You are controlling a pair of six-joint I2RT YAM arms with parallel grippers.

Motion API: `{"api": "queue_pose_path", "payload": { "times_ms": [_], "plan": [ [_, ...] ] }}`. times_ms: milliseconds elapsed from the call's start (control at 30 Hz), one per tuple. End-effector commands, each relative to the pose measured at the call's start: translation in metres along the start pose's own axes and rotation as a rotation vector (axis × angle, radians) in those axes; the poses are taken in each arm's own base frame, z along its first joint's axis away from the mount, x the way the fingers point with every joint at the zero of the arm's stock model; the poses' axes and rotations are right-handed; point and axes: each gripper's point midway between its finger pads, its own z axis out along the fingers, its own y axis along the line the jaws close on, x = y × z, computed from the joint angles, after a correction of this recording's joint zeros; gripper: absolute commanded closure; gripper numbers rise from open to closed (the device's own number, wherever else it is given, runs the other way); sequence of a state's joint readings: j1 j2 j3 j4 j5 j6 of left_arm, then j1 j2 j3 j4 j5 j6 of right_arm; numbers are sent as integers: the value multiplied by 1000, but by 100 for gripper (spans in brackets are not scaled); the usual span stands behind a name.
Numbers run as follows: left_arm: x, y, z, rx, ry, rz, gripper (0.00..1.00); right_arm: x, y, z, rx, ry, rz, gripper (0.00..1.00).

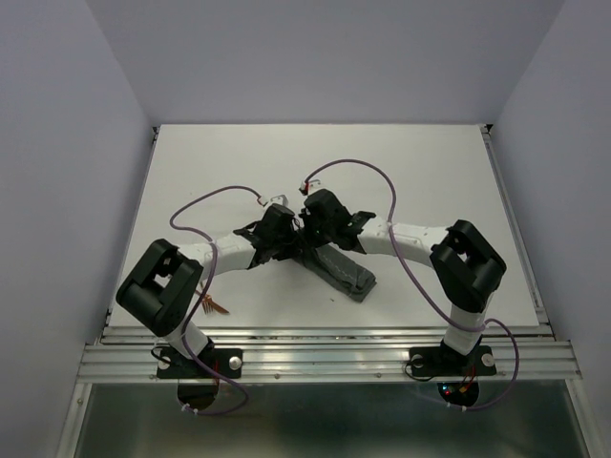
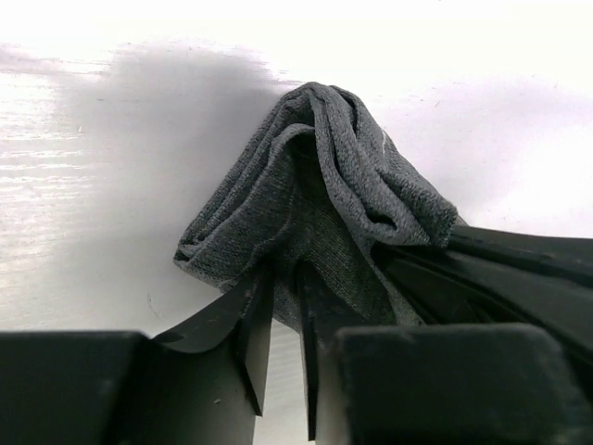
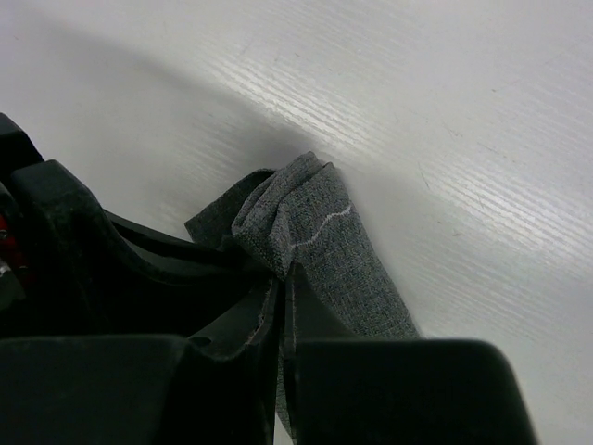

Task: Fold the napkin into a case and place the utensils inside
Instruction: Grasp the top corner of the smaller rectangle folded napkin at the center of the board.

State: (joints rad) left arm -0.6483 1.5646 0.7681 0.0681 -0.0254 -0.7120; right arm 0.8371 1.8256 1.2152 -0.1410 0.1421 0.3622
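Note:
The grey-green napkin [image 1: 346,271] lies bunched in a long folded strip at the table's middle, running toward the near right. My left gripper [image 1: 284,239] and right gripper [image 1: 315,229] meet at its far end, side by side. In the left wrist view the left gripper [image 2: 285,278] is closing on a raised, crumpled end of the napkin [image 2: 324,185]. In the right wrist view the right gripper [image 3: 283,278] is shut on a fold of the same napkin [image 3: 324,236]. The copper-brown utensils [image 1: 214,306] lie by the left arm's base, partly hidden under that arm.
Purple cables [image 1: 205,205] loop over both arms. The white table [image 1: 420,162] has a metal rail [image 1: 325,358] along its near edge and white walls on three sides.

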Motion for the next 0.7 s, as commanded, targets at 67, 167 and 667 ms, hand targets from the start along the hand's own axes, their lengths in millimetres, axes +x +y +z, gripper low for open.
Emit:
{"api": "queue_pose_path", "payload": {
  "times_ms": [67, 167, 667],
  "plan": [
    [-16, -11, 2, 3, -46, 2, 80, -21, 9, -13, -54, -67, 20, 98],
    [-16, -12, 4, -1, -38, 5, 92, -17, 10, -13, -60, -58, 21, 98],
    [-22, -17, -8, 99, -44, -51, 100, -6, 3, -15, -44, -40, 7, 97]
  ]
}}
